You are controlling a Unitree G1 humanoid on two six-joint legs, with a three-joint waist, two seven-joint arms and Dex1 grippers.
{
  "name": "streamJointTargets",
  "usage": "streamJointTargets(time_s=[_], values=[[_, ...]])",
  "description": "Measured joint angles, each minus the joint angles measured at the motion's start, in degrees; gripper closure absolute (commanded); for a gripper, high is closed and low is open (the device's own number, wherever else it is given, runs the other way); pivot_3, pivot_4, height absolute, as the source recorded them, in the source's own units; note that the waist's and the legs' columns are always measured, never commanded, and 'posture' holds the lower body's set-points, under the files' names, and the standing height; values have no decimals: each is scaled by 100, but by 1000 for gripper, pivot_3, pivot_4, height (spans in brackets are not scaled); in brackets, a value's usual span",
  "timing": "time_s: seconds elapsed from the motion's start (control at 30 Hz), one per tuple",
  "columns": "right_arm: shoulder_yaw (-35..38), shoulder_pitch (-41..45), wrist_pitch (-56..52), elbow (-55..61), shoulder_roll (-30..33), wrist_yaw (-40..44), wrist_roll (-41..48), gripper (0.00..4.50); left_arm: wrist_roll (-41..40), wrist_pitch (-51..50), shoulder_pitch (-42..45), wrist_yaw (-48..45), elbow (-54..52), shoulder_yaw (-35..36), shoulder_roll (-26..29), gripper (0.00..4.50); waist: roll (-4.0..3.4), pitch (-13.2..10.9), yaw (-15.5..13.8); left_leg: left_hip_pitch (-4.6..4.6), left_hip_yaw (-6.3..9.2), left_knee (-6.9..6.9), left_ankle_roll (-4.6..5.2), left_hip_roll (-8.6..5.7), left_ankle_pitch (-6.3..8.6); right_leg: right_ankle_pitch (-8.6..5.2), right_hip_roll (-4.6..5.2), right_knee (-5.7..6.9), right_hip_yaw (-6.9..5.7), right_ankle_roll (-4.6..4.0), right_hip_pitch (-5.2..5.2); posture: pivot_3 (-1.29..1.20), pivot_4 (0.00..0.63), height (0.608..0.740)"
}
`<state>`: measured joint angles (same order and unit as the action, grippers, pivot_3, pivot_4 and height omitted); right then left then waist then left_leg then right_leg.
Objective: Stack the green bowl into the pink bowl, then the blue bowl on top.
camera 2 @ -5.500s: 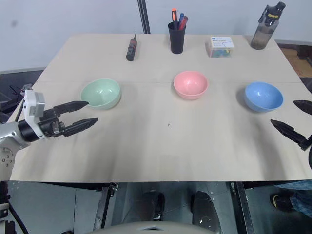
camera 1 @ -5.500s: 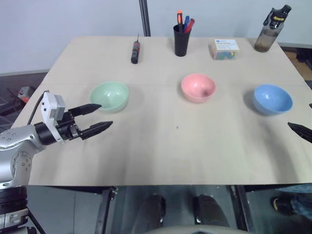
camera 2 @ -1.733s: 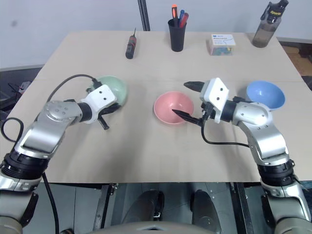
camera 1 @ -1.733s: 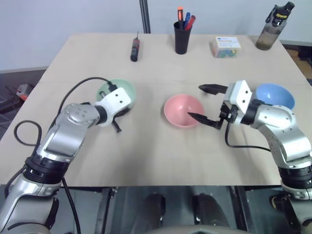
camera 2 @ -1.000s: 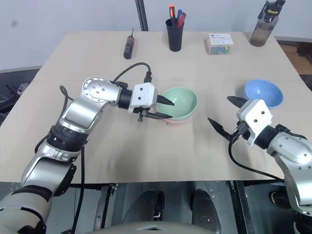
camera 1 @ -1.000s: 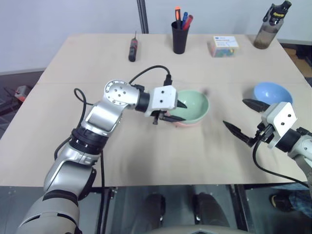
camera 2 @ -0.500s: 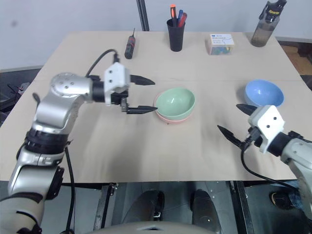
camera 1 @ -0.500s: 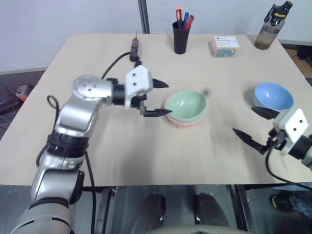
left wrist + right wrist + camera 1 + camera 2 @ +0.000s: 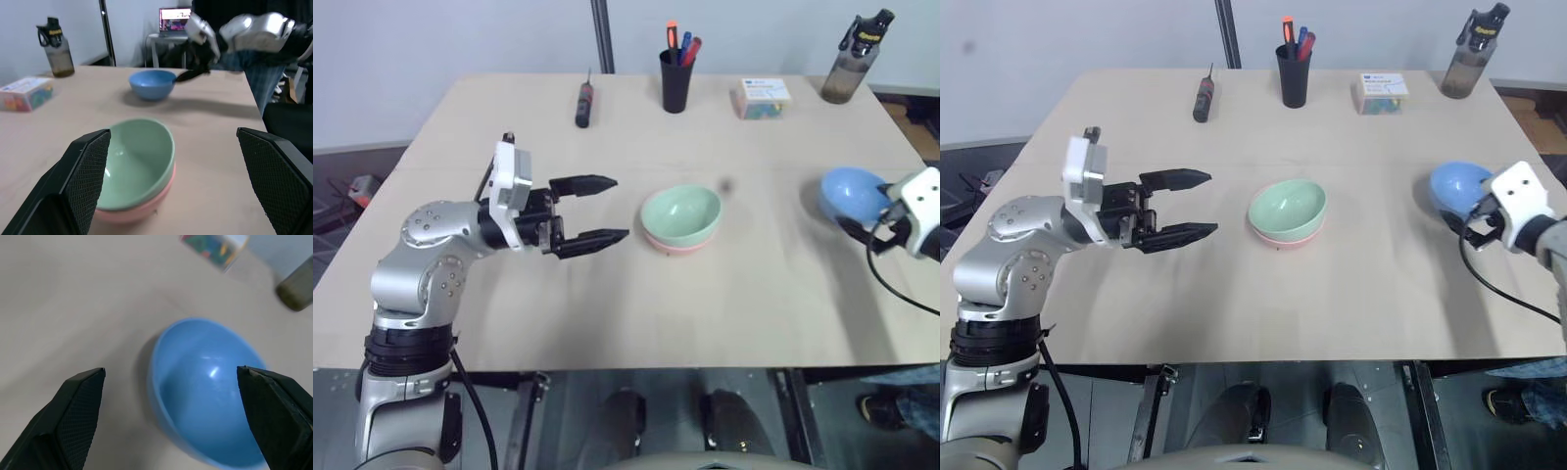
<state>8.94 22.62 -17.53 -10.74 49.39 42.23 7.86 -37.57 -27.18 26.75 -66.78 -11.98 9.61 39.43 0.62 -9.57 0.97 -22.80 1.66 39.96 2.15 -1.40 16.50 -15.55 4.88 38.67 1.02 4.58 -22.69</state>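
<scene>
The green bowl (image 9: 680, 211) sits nested inside the pink bowl (image 9: 677, 244) at the centre of the tan table (image 9: 724, 304) in the head views; only a thin salmon rim shows beneath the mint one. The blue bowl (image 9: 850, 193) stands at the right edge of the frame, well apart from the stack.

The left gripper (image 9: 607, 209) hangs left of centre, its two black fingers spread wide with nothing between them, pointing toward the stack and clear of it. The right gripper (image 9: 1464, 217) is at the far right edge, against the right side of the blue bowl; the head views hide most of its fingers behind the white wrist housing.

The right wrist view shows its two fingers set wide apart, with the blue bowl (image 9: 210, 391) beyond the gap and the table showing between the left one and the bowl, so nothing is held. The left wrist view looks across the stack (image 9: 142, 166) to the blue bowl and the other arm just beside it.

Along the top edge of the head views stand a screwdriver (image 9: 584, 102), a black pen cup (image 9: 676, 76), a small colourful box (image 9: 763, 98) and a dark water bottle (image 9: 851, 70).
</scene>
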Motion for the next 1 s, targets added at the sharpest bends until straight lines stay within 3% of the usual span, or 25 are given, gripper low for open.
streamJointTargets(time_s=[0.17, 0.23, 0.27, 0.3, 0.47, 0.63, 0.83, 0.97, 1.0], values=[[-483, 754, 385, -1235, -259, 11, -328, 2936, -54, -9, -26, 329, -242, -24, -87, 0, 0, 0, -13, -5, 5, -7, -1, 1, 0, 0, 1, -10, -4, 0, -2, 0, 150, 740], [-651, 953, 600, -1622, -293, 51, -465, 3700, -58, -9, -119, 449, -343, -21, -80, 0, -1, -1, -5, -5, 1, -11, -1, 0, 0, 0, 4, -15, -1, 0, -3, 0, 150, 740], [-671, 975, 639, -1679, -293, 60, -485, 3760, -57, -9, -132, 465, -347, -22, -80, 0, -1, -1, -5, -5, 0, -11, -1, -1, 0, 0, 4, -15, 0, 0, -3, 0, 150, 740], [-681, 987, 683, -1726, -293, 76, -512, 4356, -57, -10, -147, 481, -348, -22, -80, 0, -1, 0, -9, -6, 2, -11, -1, 0, 0, 1, 4, -15, -2, 0, -3, 0, 150, 740], [-701, 994, 778, -1620, -283, 293, -544, 4356, -124, -122, -477, 729, -661, 4, -43, 0, -2, -1, -3, -4, 0, -19, -2, 1, 0, 0, 4, -18, 0, 0, -5, 0, 150, 740], [-682, 707, 490, -256, -359, 859, 4, 4356, -289, -161, -660, 779, -732, 151, 48, 0, -5, -1, 18, -3, -3, -28, -3, 6, 0, 1, 3, -18, 5, 0, -11, 0, 150, 740], [-1115, 1052, -553, 2009, -1105, 1242, 1103, 4356, -301, -100, -988, 828, -709, 227, 62, 0, -6, -2, 14, -1, 0, -38, -3, 7, -1, 1, 5, -24, 4, 0, -13, 0, 150, 740], [-1741, 1551, -1078, 2550, -1621, 1262, 1362, 4356, -231, 12, -1127, 858, -707, 232, 63, 0, -5, -1, -44, -7, 15, -42, -4, 1, -1, 1, 11, -39, -14, -1, -13, 0, 150, 740], [-1856, 1624, -1149, 2553, -1687, 1283, 1365, 4124, -216, 20, -1135, 889, -708, 233, 63, 0, -4, -1, -69, -9, 21, -43, -4, -1, -1, 1, 13, -50, -21, -1, -10, 0, 150, 740]])
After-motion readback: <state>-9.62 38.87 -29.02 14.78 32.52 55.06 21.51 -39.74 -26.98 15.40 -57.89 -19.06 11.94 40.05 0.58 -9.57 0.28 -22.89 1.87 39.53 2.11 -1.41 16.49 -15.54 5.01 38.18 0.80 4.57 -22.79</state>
